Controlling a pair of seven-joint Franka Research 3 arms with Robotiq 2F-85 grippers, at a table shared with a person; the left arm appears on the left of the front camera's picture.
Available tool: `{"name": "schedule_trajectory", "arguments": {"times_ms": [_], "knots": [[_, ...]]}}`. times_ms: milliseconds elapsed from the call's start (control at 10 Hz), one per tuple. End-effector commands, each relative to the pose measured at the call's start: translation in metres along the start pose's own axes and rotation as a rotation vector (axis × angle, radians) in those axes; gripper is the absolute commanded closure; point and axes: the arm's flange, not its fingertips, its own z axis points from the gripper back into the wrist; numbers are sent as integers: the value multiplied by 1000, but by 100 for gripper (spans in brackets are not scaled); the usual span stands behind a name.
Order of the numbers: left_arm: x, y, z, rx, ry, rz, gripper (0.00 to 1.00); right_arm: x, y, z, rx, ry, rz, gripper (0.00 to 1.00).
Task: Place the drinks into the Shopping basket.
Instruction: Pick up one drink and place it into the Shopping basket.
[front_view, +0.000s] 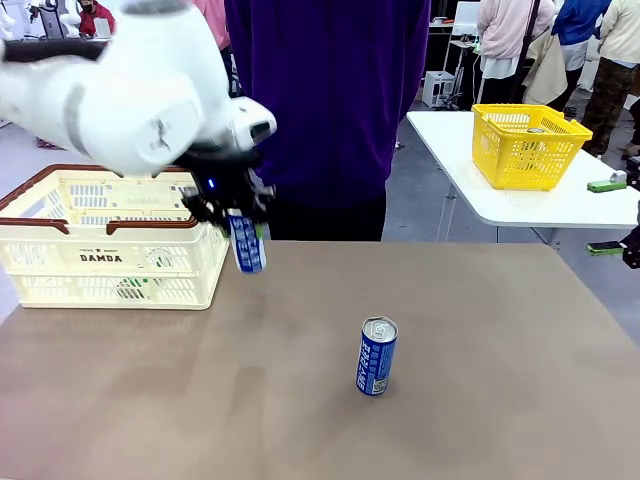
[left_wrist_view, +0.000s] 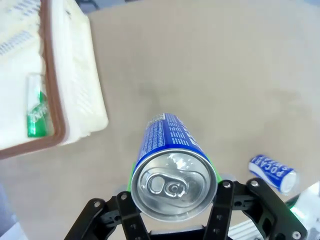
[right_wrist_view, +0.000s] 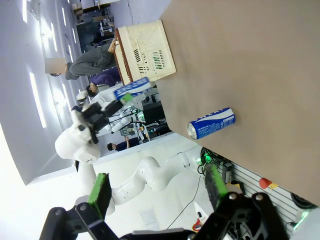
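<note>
My left gripper (front_view: 236, 214) is shut on a blue drink can (front_view: 248, 245), which hangs above the brown table just right of the cream Shopping basket (front_view: 100, 258). In the left wrist view the can's silver top (left_wrist_view: 172, 184) sits between the black fingers, and the basket's wall (left_wrist_view: 77, 80) lies to the upper left. A green can (left_wrist_view: 36, 112) lies inside the basket. A second blue can (front_view: 376, 355) stands upright at mid-table, and it also shows as the can (right_wrist_view: 211, 123) in the right wrist view. My right gripper (right_wrist_view: 157, 190) is open and holds nothing, well away from the cans.
A person in a purple top (front_view: 330, 100) stands at the table's far edge, close behind the held can. A yellow basket (front_view: 528, 145) sits on a separate white table at back right. Bare tabletop surrounds the standing can.
</note>
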Motion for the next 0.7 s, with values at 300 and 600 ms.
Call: {"name": "schedule_trajectory", "arguments": {"times_ms": [300,600], "knots": [[11,12,39,-41,-38,-7,100,2,3,2,16,3,13,0],[11,12,39,-41,-38,-7,100,2,3,2,16,3,13,0]]}}
